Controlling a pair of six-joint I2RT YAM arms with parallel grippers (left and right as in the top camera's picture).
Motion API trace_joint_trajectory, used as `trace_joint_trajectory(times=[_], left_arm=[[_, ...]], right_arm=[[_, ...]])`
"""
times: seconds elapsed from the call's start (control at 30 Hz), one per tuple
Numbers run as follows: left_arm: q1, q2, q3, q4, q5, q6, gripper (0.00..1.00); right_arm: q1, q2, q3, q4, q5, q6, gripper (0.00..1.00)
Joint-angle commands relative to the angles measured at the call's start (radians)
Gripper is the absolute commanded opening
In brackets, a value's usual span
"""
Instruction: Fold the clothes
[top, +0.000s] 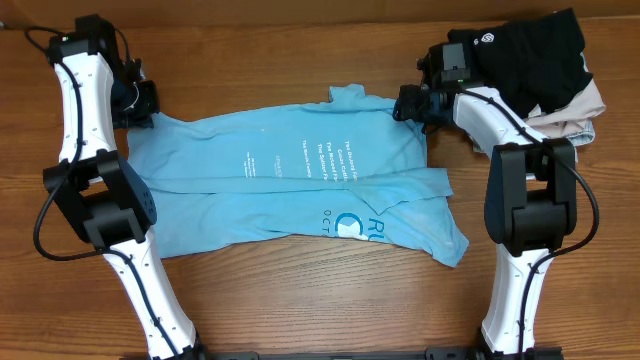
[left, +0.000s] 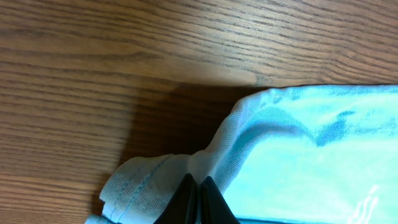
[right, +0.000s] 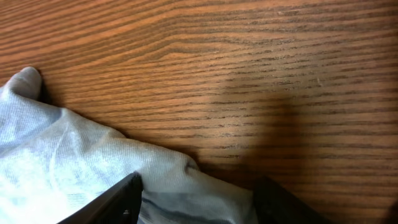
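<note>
Slippage is the main worry. The left tool (left: 198, 186) is clenched on only a thin, bunched fold of hem at a corner of the light blue T-shirt (top: 290, 190), and fabric held so narrowly could pull free in a quick lift. The right tool (right: 199, 186) is released, its fingers apart with a ridge of the shirt's edge lying between them. If it closes on too little cloth, or rises out of step with the left, that edge would sag and the fold would come out skewed. A wide swing might also snag the black garment (top: 530, 45), which lies just beside the right tool.

The T-shirt lies on the bench (top: 300, 310) except for its raised left corner, small white text up. It starts near the black garment — there the right tool straddles its edge — and stretches away to the corner farthest from that garment, which the left tool pinches.
</note>
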Motion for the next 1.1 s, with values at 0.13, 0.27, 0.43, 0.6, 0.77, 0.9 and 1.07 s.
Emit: trace_joint_trajectory(times=[0.13,0.27,0.43,0.6,0.77,0.9,1.07], left_arm=[[-0.009,-0.002,0.021,0.015,0.017,-0.01,0.04],[-0.009,-0.002,0.021,0.014,0.016,-0.009,0.04],[-0.009,-0.002,0.021,0.012,0.016,-0.01,0.04],[-0.009,-0.002,0.021,0.011,0.016,-0.013,0.04],[-0.009,-0.002,0.021,0.011,0.009,-0.041,0.04],[-0.009,-0.002,0.021,0.011,0.008,-0.047,0.04],[-0.009,-0.002,0.021,0.011,0.008,-0.046,0.04]], right_arm=[[0.003,-0.001,-0.004,0.004,-0.013,0.013,0.42],[0.003,-0.003,0.0,-0.01,-0.054,0.013,0.07],[0.003,-0.045,0.048,-0.135,-0.06,0.012,0.04],[0.014,-0.134,0.057,-0.233,-0.06,-0.004,0.04],[0.062,-0.197,0.058,-0.351,-0.06,-0.015,0.04],[0.174,-0.2,0.057,-0.429,-0.06,-0.034,0.04],[0.336,-0.198,0.057,-0.486,-0.048,-0.049,0.15]])
